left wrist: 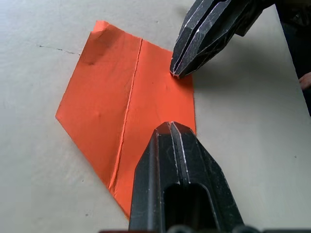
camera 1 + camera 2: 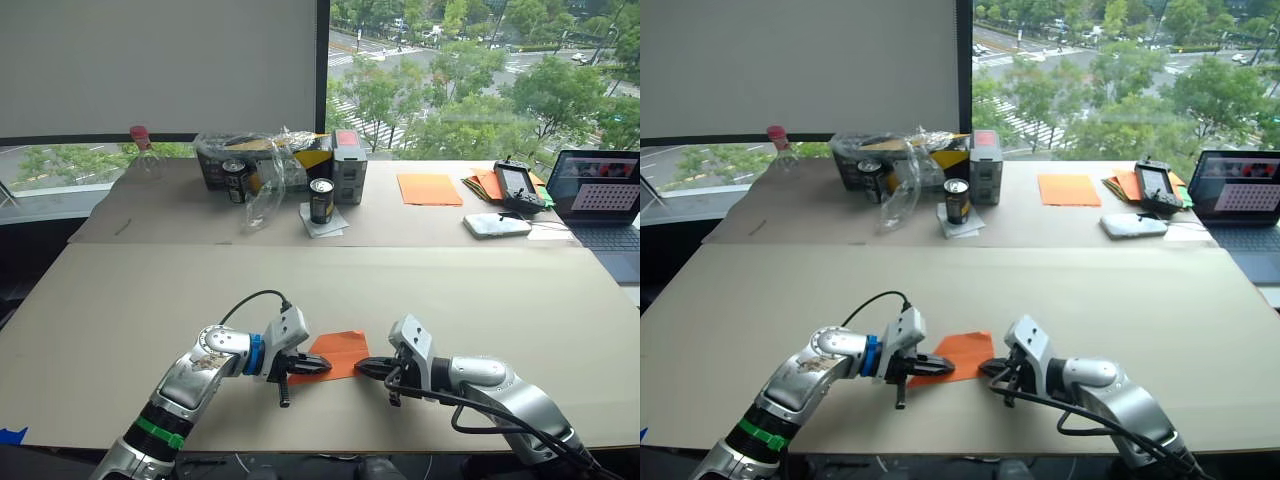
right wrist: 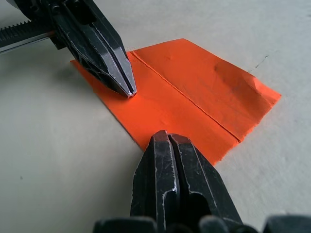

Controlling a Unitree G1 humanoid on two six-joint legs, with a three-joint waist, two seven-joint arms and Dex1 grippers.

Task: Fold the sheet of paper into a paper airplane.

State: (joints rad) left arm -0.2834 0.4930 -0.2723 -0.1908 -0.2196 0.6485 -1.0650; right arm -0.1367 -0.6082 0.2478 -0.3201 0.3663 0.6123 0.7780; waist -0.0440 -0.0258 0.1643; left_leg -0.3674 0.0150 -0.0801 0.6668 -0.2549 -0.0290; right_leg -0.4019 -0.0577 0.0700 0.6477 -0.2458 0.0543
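I am working over the wide beige cardboard-covered table [image 2: 120,300], near its front edge, where the thin bright orange creased sheet of paper [image 2: 338,352] is lying flat between my arms. My left gripper [image 2: 318,368] and right gripper [image 2: 366,368] are both closed, empty, tips pressing the sheet's near edge. Pushing unevenly could be skewing or crumpling the paper.

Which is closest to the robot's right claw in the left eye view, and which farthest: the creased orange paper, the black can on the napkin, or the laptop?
1. Creased orange paper, right at the right gripper, toward the left.
2. Black can, straight ahead on the far table.
3. Laptop, far right corner.
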